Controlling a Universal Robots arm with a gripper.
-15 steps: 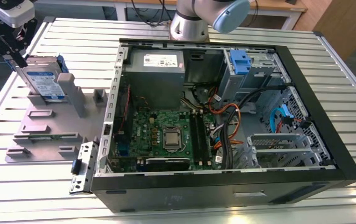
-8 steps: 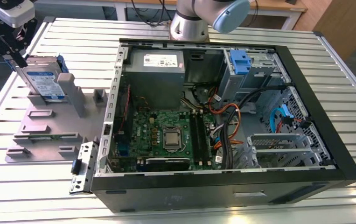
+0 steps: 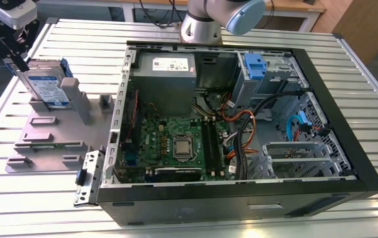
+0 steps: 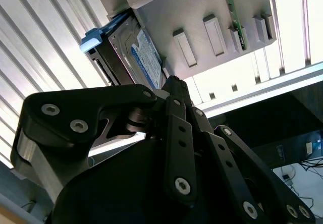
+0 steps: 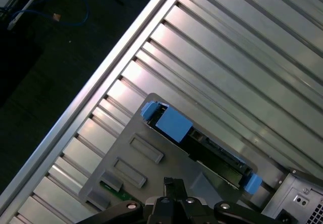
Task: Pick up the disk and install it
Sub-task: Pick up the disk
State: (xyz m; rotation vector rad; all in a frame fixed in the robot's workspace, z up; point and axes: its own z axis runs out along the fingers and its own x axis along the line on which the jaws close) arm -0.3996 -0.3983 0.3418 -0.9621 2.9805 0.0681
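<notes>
The task was judged to be at its very start. The flat, rectangular silver hard drive (image 3: pixel 46 88), with a white-and-blue label and blue plastic side brackets, was seen standing on edge in a slot of the matt grey moulded fixture plate (image 3: pixel 43 134). That plate lay on the ribbed aluminium table (image 3: pixel 76 34) at the exterior view's left, beside the open black metal computer case (image 3: pixel 242 201). The drive had not been lifted, so both the picking up and the installing were judged to be left to do.

The black, jointed metal gripper (image 3: pixel 18 60) was placed at the hard drive's upper edge. Contact could not be confirmed, and whether it was spread or closed on the drive could not be told.

In the first wrist view the drive was shown as a narrow dark edge capped with blue plastic at each end. Its label looked smooth and slightly glossy in the second wrist view. Inside the case, a green circuit board (image 3: pixel 175 139), a plain grey power-supply box (image 3: pixel 165 74) and a perforated metal drive cage with a blue plastic latch (image 3: pixel 255 64) were seen.
</notes>
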